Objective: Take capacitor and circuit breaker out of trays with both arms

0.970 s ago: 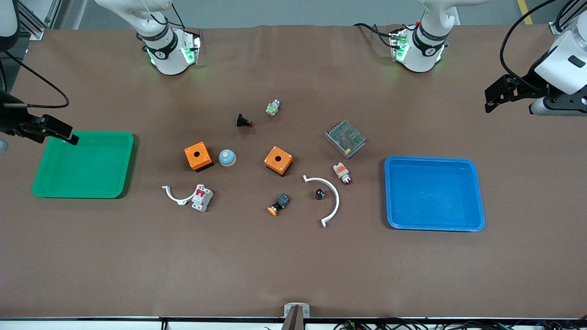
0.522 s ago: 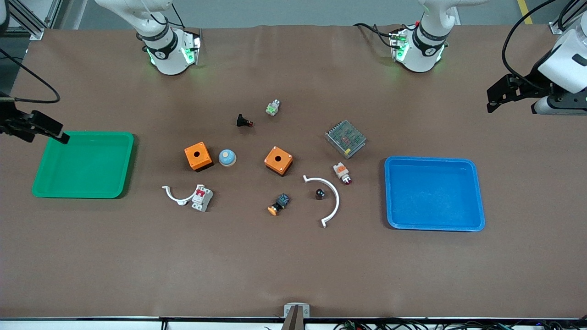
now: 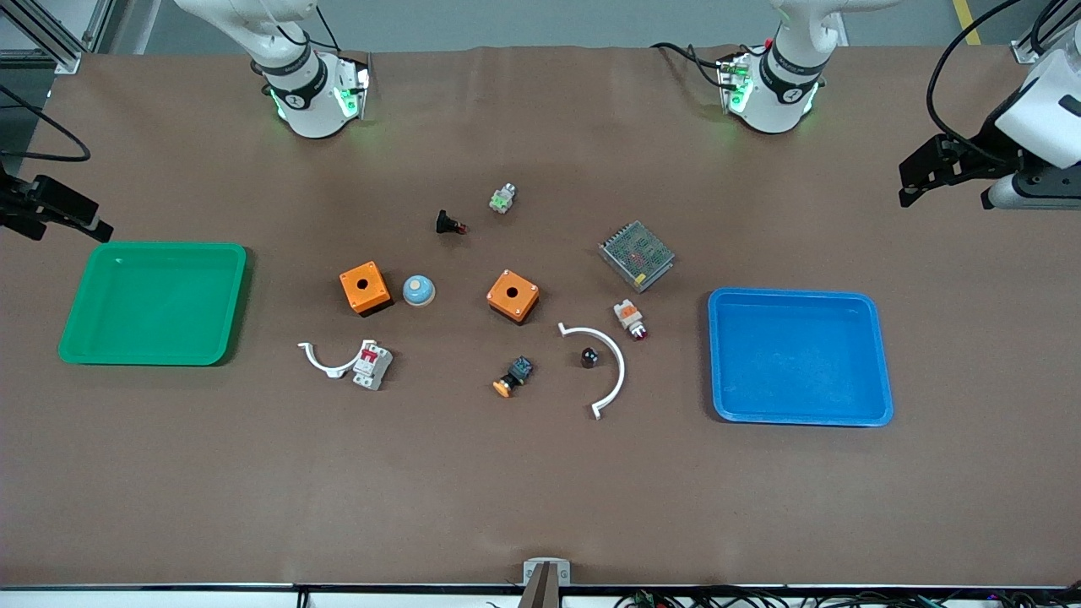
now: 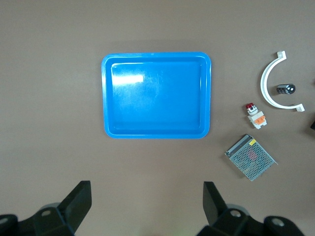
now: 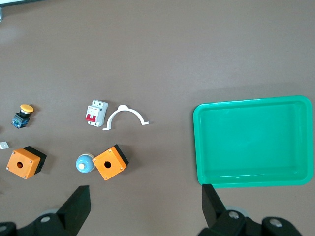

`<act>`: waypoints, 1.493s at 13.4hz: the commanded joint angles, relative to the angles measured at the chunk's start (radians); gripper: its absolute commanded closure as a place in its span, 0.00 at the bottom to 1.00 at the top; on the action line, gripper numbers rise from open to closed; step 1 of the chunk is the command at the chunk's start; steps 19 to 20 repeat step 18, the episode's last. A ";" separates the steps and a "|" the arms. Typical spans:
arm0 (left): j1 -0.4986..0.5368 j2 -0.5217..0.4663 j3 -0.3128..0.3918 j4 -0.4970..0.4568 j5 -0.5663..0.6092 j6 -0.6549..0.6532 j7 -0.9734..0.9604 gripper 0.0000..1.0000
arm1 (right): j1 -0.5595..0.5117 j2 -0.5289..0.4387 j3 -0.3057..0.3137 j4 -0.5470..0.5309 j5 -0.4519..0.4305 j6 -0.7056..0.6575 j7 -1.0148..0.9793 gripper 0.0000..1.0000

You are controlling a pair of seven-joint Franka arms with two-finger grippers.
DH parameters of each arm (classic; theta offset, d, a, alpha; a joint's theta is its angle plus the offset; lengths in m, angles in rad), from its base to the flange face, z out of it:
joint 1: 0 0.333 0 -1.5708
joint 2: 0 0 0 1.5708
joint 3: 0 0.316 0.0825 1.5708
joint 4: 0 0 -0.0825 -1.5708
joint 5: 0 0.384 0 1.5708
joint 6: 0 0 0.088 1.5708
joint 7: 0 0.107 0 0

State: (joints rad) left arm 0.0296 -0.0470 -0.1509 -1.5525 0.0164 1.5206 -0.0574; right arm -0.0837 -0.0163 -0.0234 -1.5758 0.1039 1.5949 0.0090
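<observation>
A table (image 3: 540, 507) being covered by a brown mat, a grey floor (image 3: 507, 21) being shown past its top edge, a yellow floor line (image 3: 961, 13) being glimpsed at one corner, cables (image 3: 760, 598) being run along the near edge.

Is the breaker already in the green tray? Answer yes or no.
No, the breaker lies on the table beside a white clip; the green tray holds nothing.

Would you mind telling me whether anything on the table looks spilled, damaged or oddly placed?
Nothing stands out. The parts lie loosely scattered but intact; the breaker touches a small white clip, the capacitor sits inside a larger white arc, and both trays hold nothing.
</observation>
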 commanded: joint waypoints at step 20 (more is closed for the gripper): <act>0.000 0.012 -0.004 0.025 0.004 -0.020 0.013 0.00 | -0.008 0.018 0.017 0.050 0.001 0.050 0.088 0.00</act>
